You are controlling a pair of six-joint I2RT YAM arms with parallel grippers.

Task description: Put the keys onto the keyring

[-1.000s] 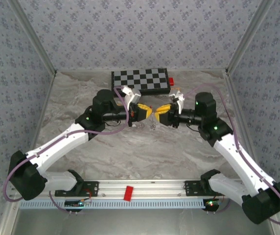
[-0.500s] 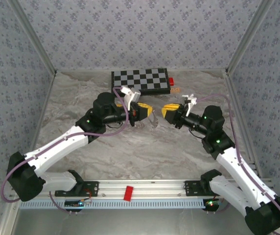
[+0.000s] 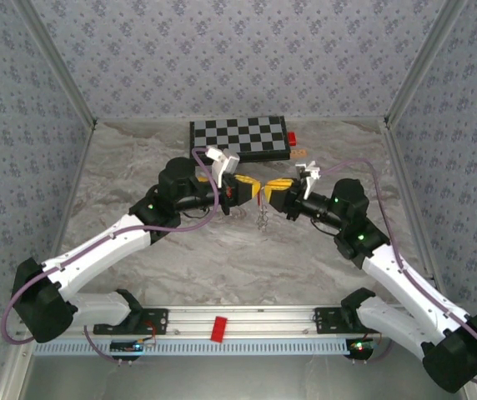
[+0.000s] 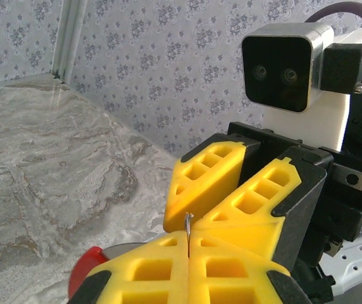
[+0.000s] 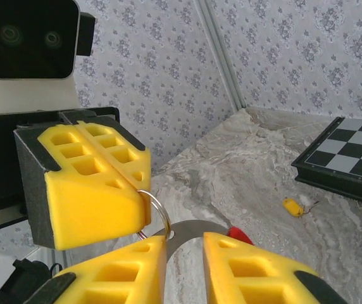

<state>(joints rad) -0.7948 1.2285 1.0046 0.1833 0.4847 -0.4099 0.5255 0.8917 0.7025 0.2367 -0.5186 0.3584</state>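
My left gripper (image 4: 188,239) is shut on the keyring, whose thin silver ring (image 4: 188,223) stands edge-on between its yellow fingers. From the right wrist, that ring (image 5: 161,212) pokes out of the left gripper's fingers (image 5: 99,190), with a grey curved band (image 5: 197,228) and a red end (image 5: 239,235) hanging from it. My right gripper (image 5: 184,244) is tip to tip with the left one, its jaws a narrow gap apart around the band. From above, the grippers meet at mid-table (image 3: 262,190) and the keyring (image 3: 262,218) dangles below. A small yellow-orange key (image 5: 293,206) lies on the table.
A chessboard (image 3: 240,137) lies at the back of the marble table (image 3: 138,167), with a small red object (image 3: 292,138) at its right edge. The key (image 3: 299,153) lies just in front of that corner. Patterned walls enclose the table on three sides.
The right gripper drew back to the right, then came back in to meet the left gripper, its jaws narrowing. The left gripper stayed shut on the keyring, nearly still.
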